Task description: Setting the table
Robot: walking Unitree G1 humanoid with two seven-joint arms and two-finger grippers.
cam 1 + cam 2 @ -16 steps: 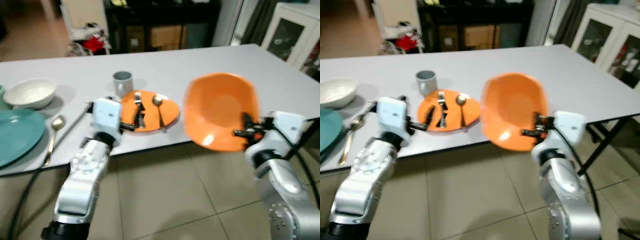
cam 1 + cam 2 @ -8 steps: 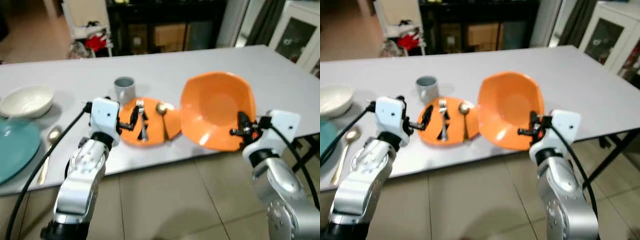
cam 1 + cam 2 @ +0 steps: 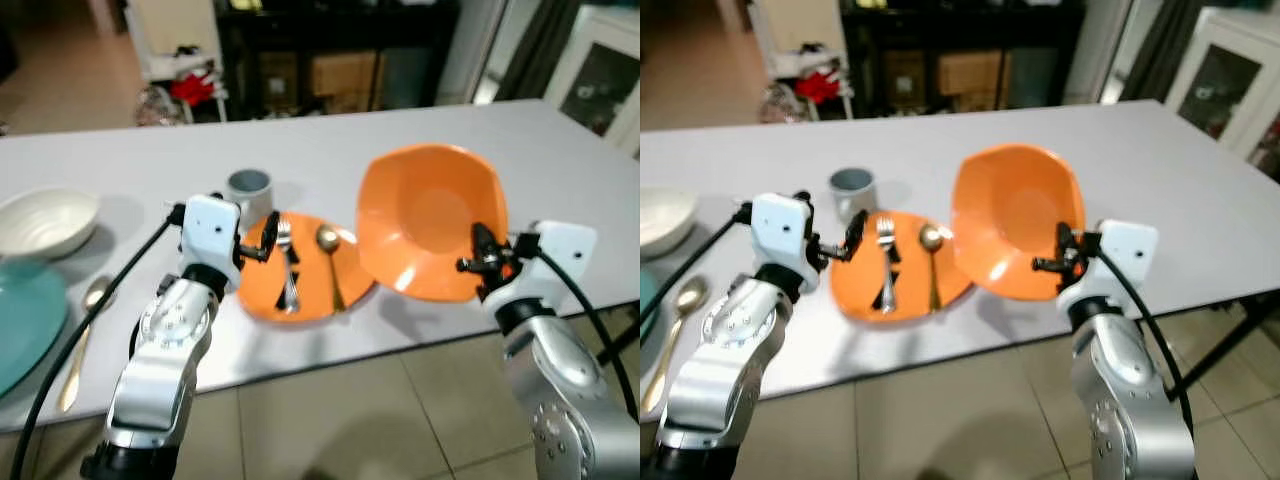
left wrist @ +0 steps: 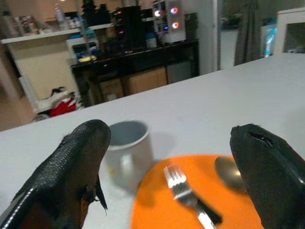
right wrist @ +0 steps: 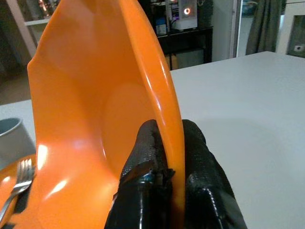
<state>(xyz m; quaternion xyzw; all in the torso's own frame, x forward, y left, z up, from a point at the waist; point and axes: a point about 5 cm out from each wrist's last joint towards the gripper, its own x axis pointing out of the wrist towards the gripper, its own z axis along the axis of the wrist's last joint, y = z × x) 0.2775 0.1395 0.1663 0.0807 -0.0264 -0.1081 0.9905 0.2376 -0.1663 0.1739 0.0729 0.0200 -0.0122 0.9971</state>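
My right gripper (image 3: 480, 263) is shut on the lower rim of an orange bowl (image 3: 430, 215), which it holds tilted on edge above the white table (image 3: 560, 165). In the right wrist view both fingers (image 5: 145, 160) pinch the bowl's rim (image 5: 162, 95). To the bowl's left a round orange plate (image 3: 305, 295) lies on the table and carries a fork (image 3: 287, 265) and a gold spoon (image 3: 330, 255). My left gripper (image 3: 265, 243) is open at the plate's left edge, with nothing between its fingers (image 4: 78, 162). A grey mug (image 3: 248, 186) stands just behind the plate.
At the far left of the table are a white bowl (image 3: 45, 218), a teal plate (image 3: 18, 325) and a gold spoon (image 3: 80, 330). The table's near edge runs just in front of me, over tiled floor (image 3: 330, 420). Dark shelving (image 3: 330, 50) stands behind the table.
The whole view has shifted, so the camera moved. The right gripper still holds the tilted bowl, which now stands closer to the orange plate. The left gripper stays open by the plate.
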